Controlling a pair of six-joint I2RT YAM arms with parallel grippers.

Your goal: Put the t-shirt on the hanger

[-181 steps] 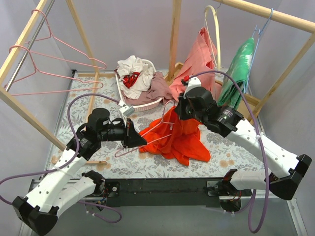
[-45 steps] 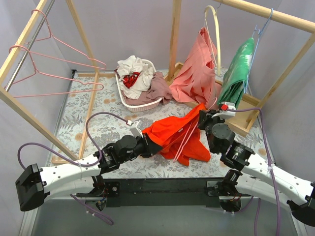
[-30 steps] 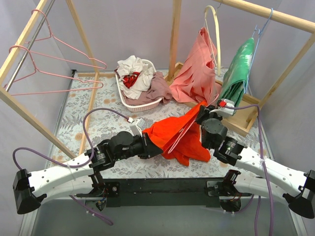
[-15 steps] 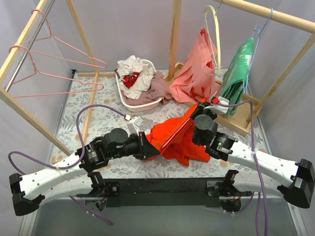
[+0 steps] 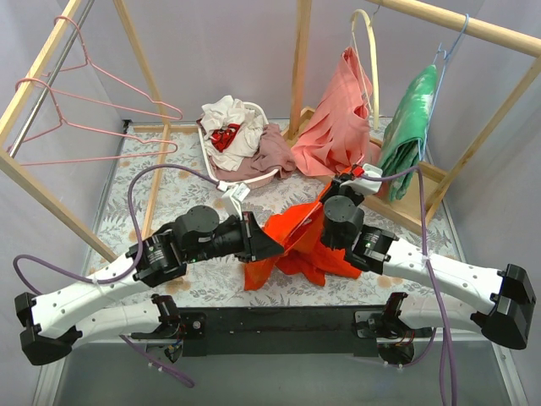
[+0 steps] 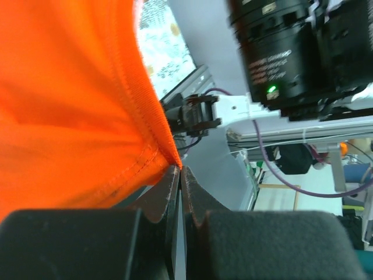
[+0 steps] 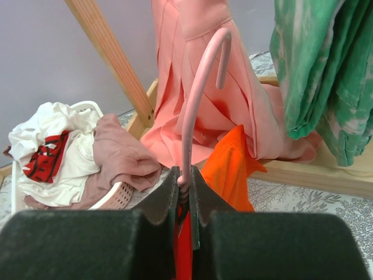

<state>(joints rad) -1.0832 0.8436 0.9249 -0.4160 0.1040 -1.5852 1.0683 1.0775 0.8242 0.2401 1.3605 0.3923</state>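
The orange-red t-shirt (image 5: 292, 241) hangs bunched between my two grippers above the table. My left gripper (image 5: 269, 247) is shut on a hemmed edge of the t-shirt (image 6: 76, 111), which fills the left part of the left wrist view. My right gripper (image 5: 331, 196) is shut on the twisted neck of the pink wire hanger (image 7: 195, 99); its hook rises straight above the fingers (image 7: 166, 192). The hanger's triangle is mostly hidden inside the shirt, with one pink wire (image 5: 306, 227) showing. An orange sleeve (image 7: 230, 169) shows just behind the right fingers.
A salmon-pink garment (image 5: 338, 118) on a cream hanger and a green garment (image 5: 410, 127) on a blue hanger hang from the wooden rack at the right. A basket of clothes (image 5: 241, 144) sits at the back. Two pink hangers (image 5: 93, 110) hang at the left.
Both grippers have moved right with the t-shirt and hanger. The shirt now hangs lower at the left, a fold drooping under my left gripper.
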